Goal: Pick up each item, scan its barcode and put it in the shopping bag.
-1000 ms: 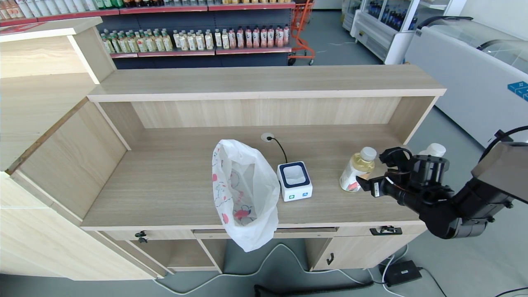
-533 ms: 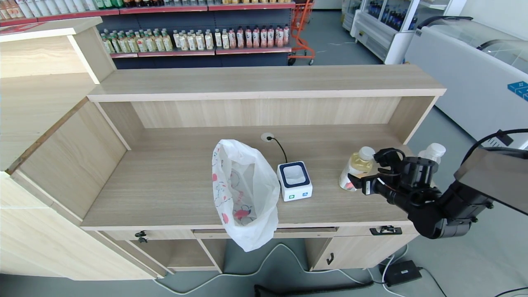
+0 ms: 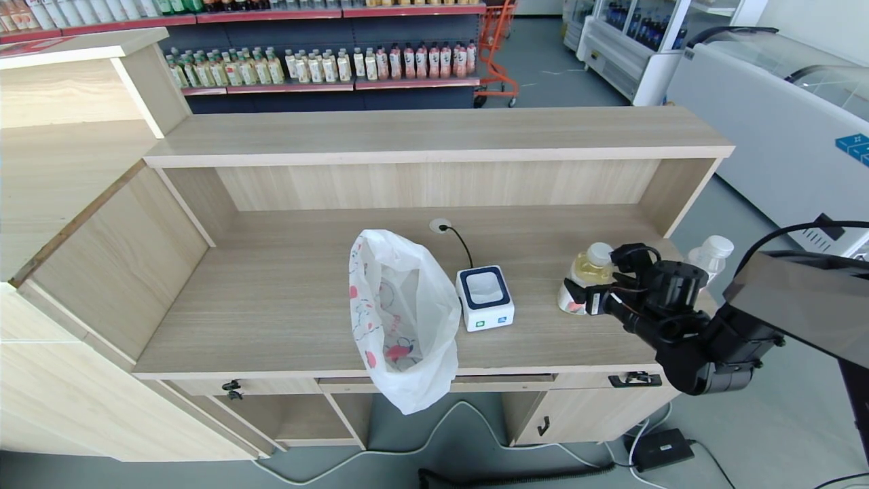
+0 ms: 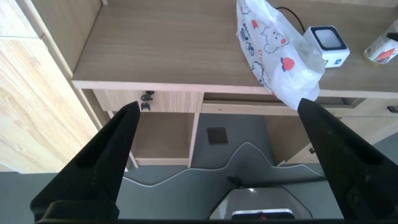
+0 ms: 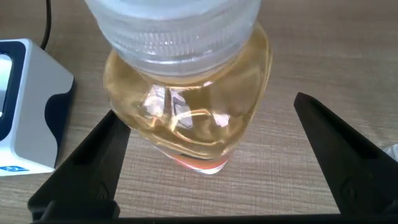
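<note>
At the checkout counter [image 3: 285, 299], my right gripper [image 3: 601, 278] stands spread, one finger on each side of the tea-coloured bottle [image 5: 186, 118], with a gap showing only on the right, so nothing is pinched yet. The bottle stands upright near the counter's right end, its long axis vertical, directly ahead of the open jaws. By my reading, the coming squeeze turns on the fingers meeting its body from the side, below the cap. My left gripper [image 4: 211, 155] is also spread, holding nothing, well off beyond the counter's front edge, so the right arm is plainly nearer. To the bottle's left sits the scanner [image 3: 485, 297], then the shopping bag [image 3: 400, 319]. The bottle's orange label is too small to read.
</note>
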You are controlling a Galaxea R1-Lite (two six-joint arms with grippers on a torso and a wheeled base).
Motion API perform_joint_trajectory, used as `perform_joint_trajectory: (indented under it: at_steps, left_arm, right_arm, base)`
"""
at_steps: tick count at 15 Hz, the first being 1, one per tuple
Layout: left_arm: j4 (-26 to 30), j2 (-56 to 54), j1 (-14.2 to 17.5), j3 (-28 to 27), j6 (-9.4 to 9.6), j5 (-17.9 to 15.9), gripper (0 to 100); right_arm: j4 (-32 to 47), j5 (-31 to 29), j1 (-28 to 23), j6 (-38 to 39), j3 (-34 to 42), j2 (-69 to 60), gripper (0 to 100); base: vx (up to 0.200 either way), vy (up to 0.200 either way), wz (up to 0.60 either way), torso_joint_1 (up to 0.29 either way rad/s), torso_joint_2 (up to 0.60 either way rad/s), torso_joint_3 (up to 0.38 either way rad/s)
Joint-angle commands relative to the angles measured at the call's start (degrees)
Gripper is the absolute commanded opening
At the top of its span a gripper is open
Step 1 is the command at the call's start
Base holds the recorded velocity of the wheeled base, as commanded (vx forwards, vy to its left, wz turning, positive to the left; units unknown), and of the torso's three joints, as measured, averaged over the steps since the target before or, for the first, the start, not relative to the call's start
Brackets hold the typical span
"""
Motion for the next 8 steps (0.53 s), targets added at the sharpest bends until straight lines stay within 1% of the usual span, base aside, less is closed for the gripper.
perform_joint_trajectory:
  at_steps: [1, 2, 3, 8]
  left_arm:
    - [0.0, 0.0, 0.0, 0.0, -0.02, 0.1, 100]
    - [0.0, 0.0, 0.0, 0.0, -0.02, 0.0, 100]
    - [0.0, 0.0, 0.0, 0.0, -0.02, 0.0, 100]
    - [0.0, 0.0, 0.0, 0.0, -0.02, 0.0, 100]
  right_arm:
    - [-0.3, 0.0, -0.5, 0.0, -0.4, 1.2, 100]
    - [-0.4, 0.0, -0.9, 0.0, -1.0, 1.6, 100]
    - [-0.6, 0.0, -1.1, 0.0, -1.1, 1.9, 0]
    - [-2.3, -0.1, -1.2, 0.5, -2.9, 3.6, 0]
  base:
    - [0.0, 0.0, 0.0, 0.0, 0.0, 0.0]
    - [0.0, 0.0, 0.0, 0.0, 0.0, 0.0]
    - [0.0, 0.0, 0.0, 0.0, 0.0, 0.0]
    - [0.0, 0.0, 0.0, 0.0, 0.0, 0.0]
